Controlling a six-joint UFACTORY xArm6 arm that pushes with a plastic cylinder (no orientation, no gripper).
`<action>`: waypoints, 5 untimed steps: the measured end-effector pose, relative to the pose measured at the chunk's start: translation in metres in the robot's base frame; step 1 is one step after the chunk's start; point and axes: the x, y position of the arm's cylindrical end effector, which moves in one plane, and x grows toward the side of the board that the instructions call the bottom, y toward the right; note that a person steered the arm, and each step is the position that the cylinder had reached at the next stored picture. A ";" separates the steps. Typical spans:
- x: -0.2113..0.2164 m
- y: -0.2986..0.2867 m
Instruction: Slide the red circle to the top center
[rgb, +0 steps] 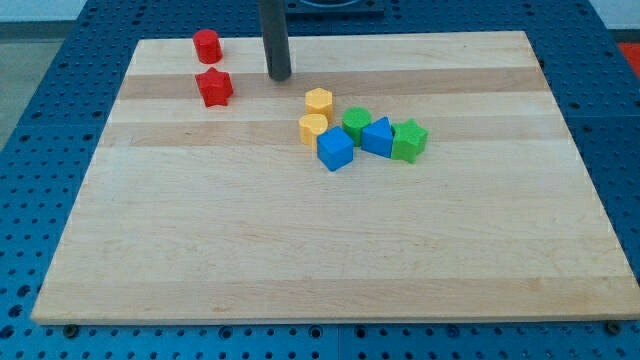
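Observation:
The red circle (207, 45) stands near the board's top edge, left of centre. A red star (214, 88) lies just below it. My tip (279, 76) rests on the board to the right of both red blocks, apart from them, and above-left of the block cluster.
A cluster lies right of centre: yellow hexagon (318, 101), yellow rounded block (313, 128), blue cube (335, 149), green rounded block (356, 124), blue block (378, 136), green star (409, 140). The wooden board (320, 260) sits on a blue perforated table.

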 end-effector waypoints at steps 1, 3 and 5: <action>-0.015 -0.030; 0.028 -0.091; -0.016 -0.172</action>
